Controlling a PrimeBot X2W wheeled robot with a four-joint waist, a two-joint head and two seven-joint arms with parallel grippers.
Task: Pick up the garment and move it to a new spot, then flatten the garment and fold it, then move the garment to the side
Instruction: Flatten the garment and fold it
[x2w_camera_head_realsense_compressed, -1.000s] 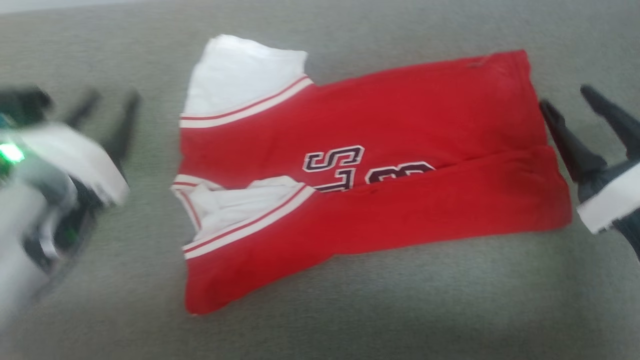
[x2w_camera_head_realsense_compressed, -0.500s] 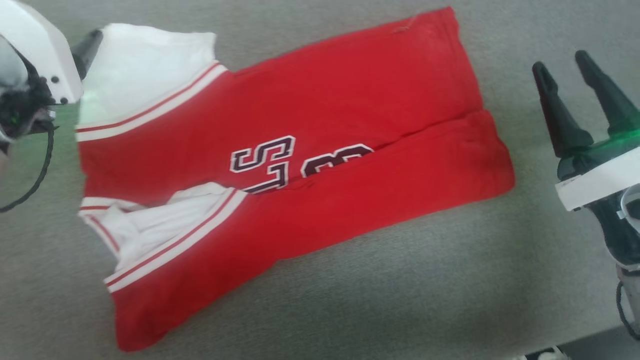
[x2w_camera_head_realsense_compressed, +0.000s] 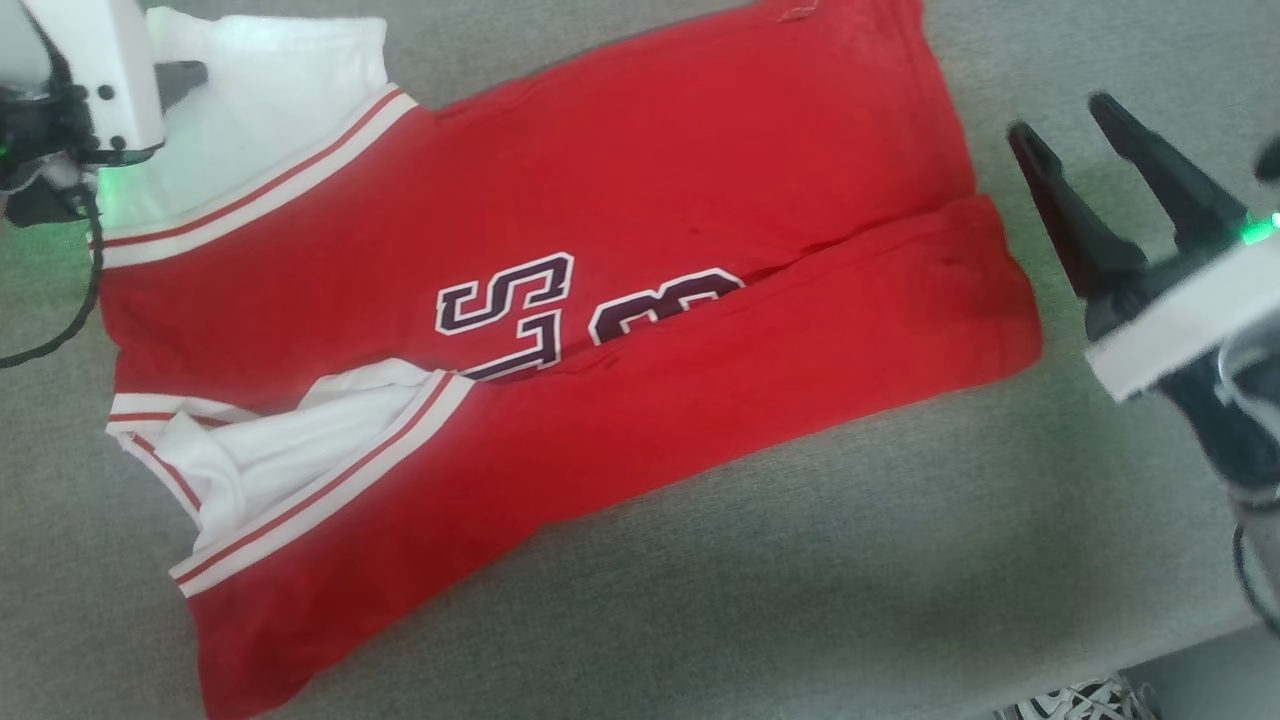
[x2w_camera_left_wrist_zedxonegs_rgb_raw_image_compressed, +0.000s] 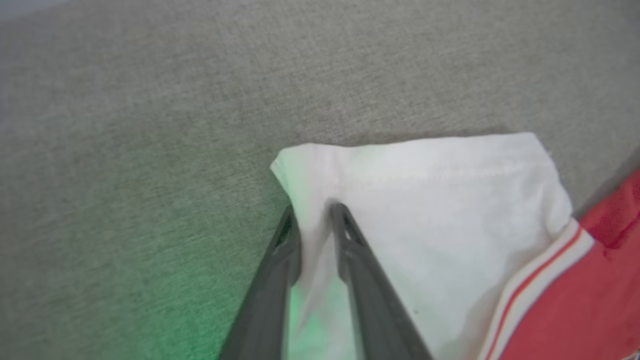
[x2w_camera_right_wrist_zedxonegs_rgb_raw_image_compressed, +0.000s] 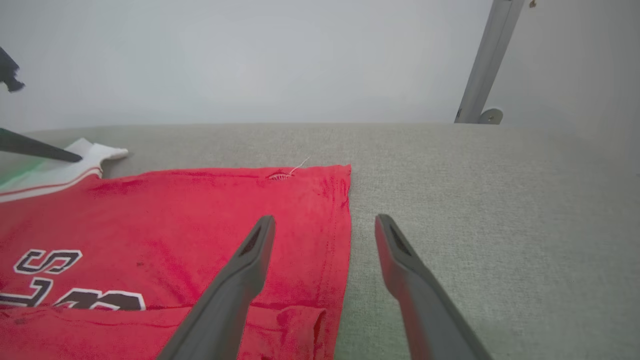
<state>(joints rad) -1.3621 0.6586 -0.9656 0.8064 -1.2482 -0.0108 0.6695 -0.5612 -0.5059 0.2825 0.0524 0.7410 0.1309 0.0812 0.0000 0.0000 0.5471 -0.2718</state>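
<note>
The garment (x2w_camera_head_realsense_compressed: 620, 330) lies spread on the grey cloth surface (x2w_camera_head_realsense_compressed: 800, 600), its long lower edge folded up over the body so that the fold covers part of the black lettering. At the garment's far sleeve corner, the head view hides most of the left gripper (x2w_camera_left_wrist_zedxonegs_rgb_raw_image_compressed: 312, 212) behind its white wrist housing. The left wrist view is plainer: the two dark fingers are drawn close together with a raised ridge of the white sleeve (x2w_camera_left_wrist_zedxonegs_rgb_raw_image_compressed: 425, 200) pinched between them, near the sleeve's outer corner. The right gripper (x2w_camera_head_realsense_compressed: 1060, 115) has its fingers spread wide and holds nothing. From the head it stands just beside the garment's hem end and apart from it. The right wrist view shows one of its fingers over the red cloth and the other over the grey surface, with the hem edge running between them. That view also shows a loose thread (x2w_camera_right_wrist_zedxonegs_rgb_raw_image_compressed: 295, 167) at the garment's far hem corner and a metal pole (x2w_camera_right_wrist_zedxonegs_rgb_raw_image_compressed: 487, 60) beyond it.
</note>
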